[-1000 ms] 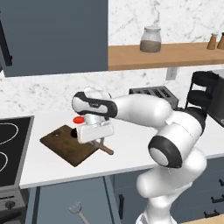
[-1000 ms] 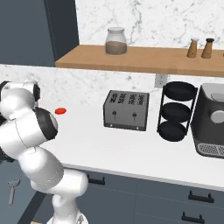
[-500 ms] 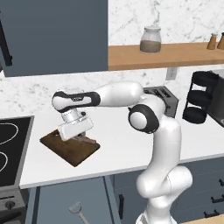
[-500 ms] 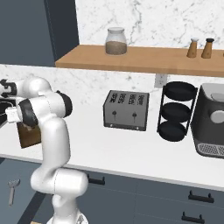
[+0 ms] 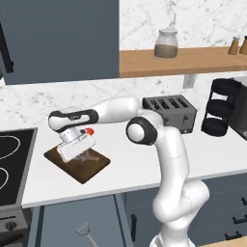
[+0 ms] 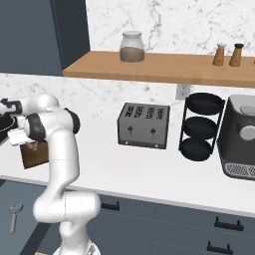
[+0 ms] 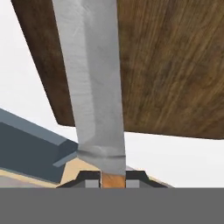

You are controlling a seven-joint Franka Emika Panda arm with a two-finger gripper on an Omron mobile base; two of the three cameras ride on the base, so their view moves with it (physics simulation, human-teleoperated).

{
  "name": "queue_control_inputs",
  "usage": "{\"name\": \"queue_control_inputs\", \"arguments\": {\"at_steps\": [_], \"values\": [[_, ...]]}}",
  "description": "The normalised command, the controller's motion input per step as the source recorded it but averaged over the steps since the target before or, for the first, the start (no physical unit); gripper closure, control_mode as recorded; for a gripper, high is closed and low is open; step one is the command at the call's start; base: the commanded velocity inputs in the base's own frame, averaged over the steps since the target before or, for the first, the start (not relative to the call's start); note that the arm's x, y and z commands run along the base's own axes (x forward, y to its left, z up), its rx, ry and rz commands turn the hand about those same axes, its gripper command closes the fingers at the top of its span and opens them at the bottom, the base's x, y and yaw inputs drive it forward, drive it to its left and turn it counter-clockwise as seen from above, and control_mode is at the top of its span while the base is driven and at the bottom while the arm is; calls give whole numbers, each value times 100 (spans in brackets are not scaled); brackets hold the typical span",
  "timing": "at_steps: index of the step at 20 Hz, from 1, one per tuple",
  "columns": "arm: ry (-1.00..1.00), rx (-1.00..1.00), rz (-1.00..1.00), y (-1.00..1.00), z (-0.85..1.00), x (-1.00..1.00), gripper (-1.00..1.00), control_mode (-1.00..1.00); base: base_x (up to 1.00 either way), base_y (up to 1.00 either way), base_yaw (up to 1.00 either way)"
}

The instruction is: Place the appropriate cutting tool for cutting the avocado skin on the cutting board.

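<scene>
Gripping the knife [image 7: 94,83] handle — hand [image 7: 113,180] closed, above cutting board [image 7: 175,65].

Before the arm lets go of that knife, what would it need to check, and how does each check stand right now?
1. Knife held by its orange-brown handle between the fingertips: ok.
2. Blade lies over the cutting board: ok, it runs over the wood in the hand view.
3. Gripper is above the board in the left base view: ok.
4. Blade touching the board surface: cannot tell, the gap is not readable.
5. Whole knife will land on the board, handle included: cannot tell; the handle end sits past the board's edge in the hand view.
6. Avocado clear of the drop spot: cannot tell.
</scene>
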Motion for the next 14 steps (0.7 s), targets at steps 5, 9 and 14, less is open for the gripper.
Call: {"name": "queue_control_inputs", "arguments": {"at_steps": [5, 9, 14], "values": [[0, 0, 0, 0, -28, 23, 100, -100, 0, 0, 0], [0, 0, 0, 4, -37, 6, 100, -100, 0, 0, 0], [0, 0, 0, 12, -30, 43, 100, -100, 0, 0, 0]]}}
